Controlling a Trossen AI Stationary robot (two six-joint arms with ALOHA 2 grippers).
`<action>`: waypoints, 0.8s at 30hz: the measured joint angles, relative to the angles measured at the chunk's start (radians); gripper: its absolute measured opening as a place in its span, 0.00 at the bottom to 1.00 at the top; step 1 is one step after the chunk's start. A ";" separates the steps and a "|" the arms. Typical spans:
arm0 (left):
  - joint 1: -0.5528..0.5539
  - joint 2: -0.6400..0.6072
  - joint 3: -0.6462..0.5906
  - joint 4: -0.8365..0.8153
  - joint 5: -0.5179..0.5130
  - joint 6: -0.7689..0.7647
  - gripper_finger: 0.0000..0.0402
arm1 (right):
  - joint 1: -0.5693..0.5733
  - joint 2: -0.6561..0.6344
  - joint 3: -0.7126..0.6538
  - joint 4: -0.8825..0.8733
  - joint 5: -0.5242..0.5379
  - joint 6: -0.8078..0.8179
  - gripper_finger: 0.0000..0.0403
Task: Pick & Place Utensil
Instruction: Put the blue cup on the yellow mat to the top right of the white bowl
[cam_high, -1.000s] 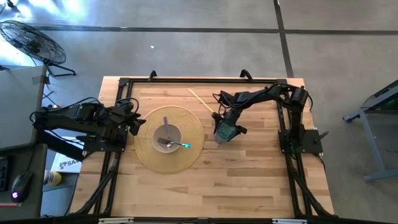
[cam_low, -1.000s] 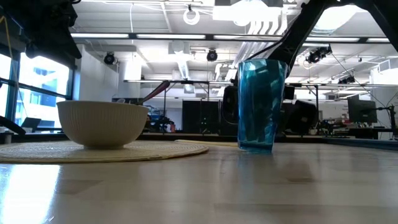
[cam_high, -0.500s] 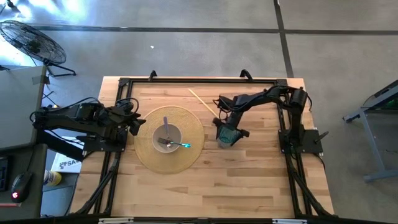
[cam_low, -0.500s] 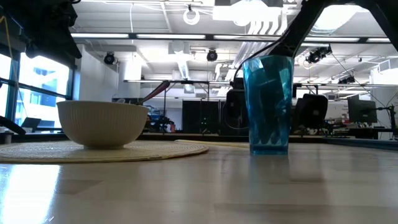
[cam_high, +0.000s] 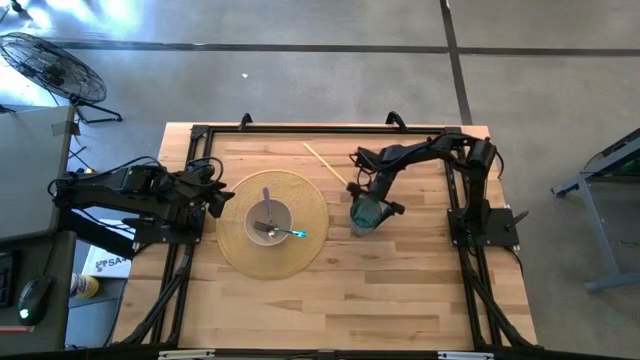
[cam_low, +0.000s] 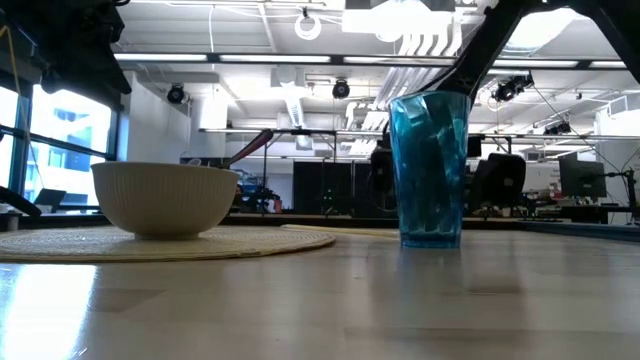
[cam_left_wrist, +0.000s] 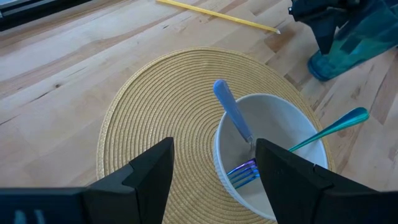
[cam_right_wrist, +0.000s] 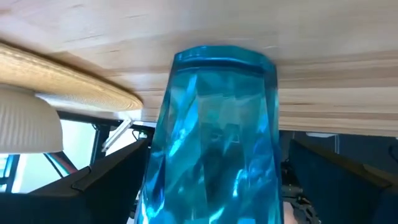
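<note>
A white ribbed bowl (cam_high: 270, 220) (cam_low: 165, 198) stands on a round woven mat (cam_high: 300, 250). A purple-handled utensil (cam_left_wrist: 231, 112) and a teal-handled fork (cam_left_wrist: 329, 124) lean in the bowl, handles over its rim. A blue faceted cup (cam_high: 365, 213) (cam_low: 430, 170) stands upright on the wood right of the mat. My right gripper (cam_high: 366, 203) is level at the cup, open, one finger on each side of it (cam_right_wrist: 214, 137). My left gripper (cam_left_wrist: 214, 180) (cam_high: 222, 197) is open above the mat's left edge. My right gripper has its fingers on either side of the cup's wall, coming level from the far right. A strip of background shows between one finger (cam_right_wrist: 336, 174) and the cup. The other finger (cam_right_wrist: 93, 180) lies close to the wall; I cannot tell whether it touches.
A yellow chopstick (cam_high: 322, 162) (cam_left_wrist: 211, 12) lies slantwise on the wood beyond the mat, near the right arm. Black rails frame the table at left, right and far edges. Bare wood stretches across the near half of the table (cam_high: 380, 290).
The right gripper has moved the cup a little toward the table's right and near edges. The cup leaned very slightly a second ago and now stands upright on the wood. The left arm, bowl and utensils have kept still.
</note>
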 joint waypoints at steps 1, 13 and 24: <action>0.000 0.000 0.000 0.000 0.000 0.000 0.55 | -0.005 0.000 0.000 -0.014 0.000 -0.010 0.95; 0.000 0.000 0.000 0.000 0.000 0.000 0.55 | -0.124 0.000 0.000 -0.089 0.068 -0.189 0.95; 0.000 0.000 -0.001 0.000 0.000 0.000 0.55 | -0.268 -0.072 0.000 -0.525 0.272 -0.674 0.93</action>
